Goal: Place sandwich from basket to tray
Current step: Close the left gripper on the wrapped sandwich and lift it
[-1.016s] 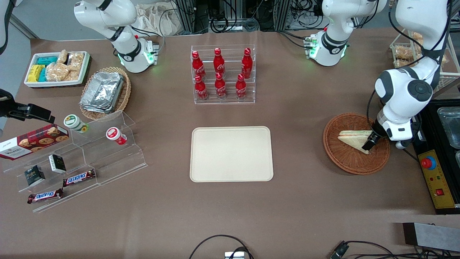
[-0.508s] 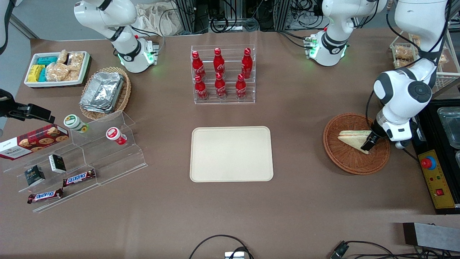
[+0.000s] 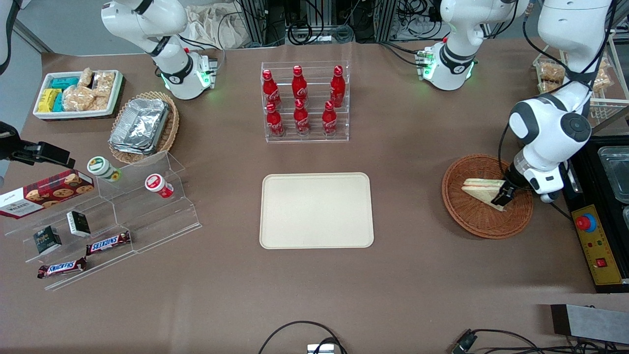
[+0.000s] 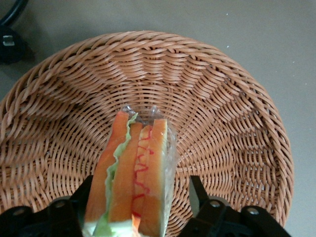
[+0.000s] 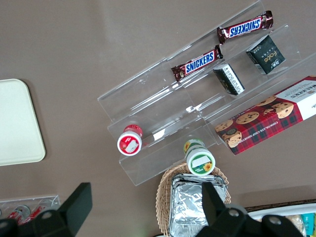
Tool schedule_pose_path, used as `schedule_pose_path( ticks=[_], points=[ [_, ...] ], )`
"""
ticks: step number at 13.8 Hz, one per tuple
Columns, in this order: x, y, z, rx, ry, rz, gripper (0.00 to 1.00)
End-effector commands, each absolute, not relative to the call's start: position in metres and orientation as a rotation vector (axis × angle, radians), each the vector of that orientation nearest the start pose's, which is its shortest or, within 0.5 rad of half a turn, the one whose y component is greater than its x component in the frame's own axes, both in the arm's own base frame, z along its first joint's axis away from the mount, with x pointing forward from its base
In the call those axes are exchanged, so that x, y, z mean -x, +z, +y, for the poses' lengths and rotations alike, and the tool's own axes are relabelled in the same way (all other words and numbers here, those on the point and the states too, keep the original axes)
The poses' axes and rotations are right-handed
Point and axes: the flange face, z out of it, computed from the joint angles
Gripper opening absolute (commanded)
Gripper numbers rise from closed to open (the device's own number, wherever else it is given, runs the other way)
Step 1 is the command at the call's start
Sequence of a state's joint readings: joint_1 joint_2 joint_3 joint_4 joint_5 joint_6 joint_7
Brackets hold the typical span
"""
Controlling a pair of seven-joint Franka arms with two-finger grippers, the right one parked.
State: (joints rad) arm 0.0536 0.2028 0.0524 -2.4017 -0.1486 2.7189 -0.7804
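Grasp step: tray (image 3: 316, 210) bare, toward the parked arm's end from the basket (image 3: 474, 216). Sandwich (image 3: 484, 191) lies in the basket — the hand (image 3: 502, 195) straddles it, fingers spread, apparently not yet pinching. Next — close, lift clear of the rim, carry to tray.

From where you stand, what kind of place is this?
Probably a robotics lab staged as a snack counter: cola bottles in a clear rack, Snickers bars on acrylic shelves, and a robot hand straddling a sandwich in a wicker basket.
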Motion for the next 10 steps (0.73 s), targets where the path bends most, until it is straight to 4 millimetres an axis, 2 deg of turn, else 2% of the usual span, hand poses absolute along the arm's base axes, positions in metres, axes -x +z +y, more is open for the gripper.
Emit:
schedule_pose_path(
  ticks=[1,3,6,7,10],
  points=[
    [-0.509,0.241,0.056,2.826,-0.167,-1.592,0.35],
    [-0.508,0.242,0.055,2.83,-0.157,-1.584,0.28],
    [-0.507,0.252,0.053,2.873,-0.142,-1.505,0.26],
    [-0.505,0.263,0.052,2.899,-0.102,-1.456,0.27],
    [-0.498,0.318,0.049,2.986,-0.024,-1.305,0.28]
  ],
)
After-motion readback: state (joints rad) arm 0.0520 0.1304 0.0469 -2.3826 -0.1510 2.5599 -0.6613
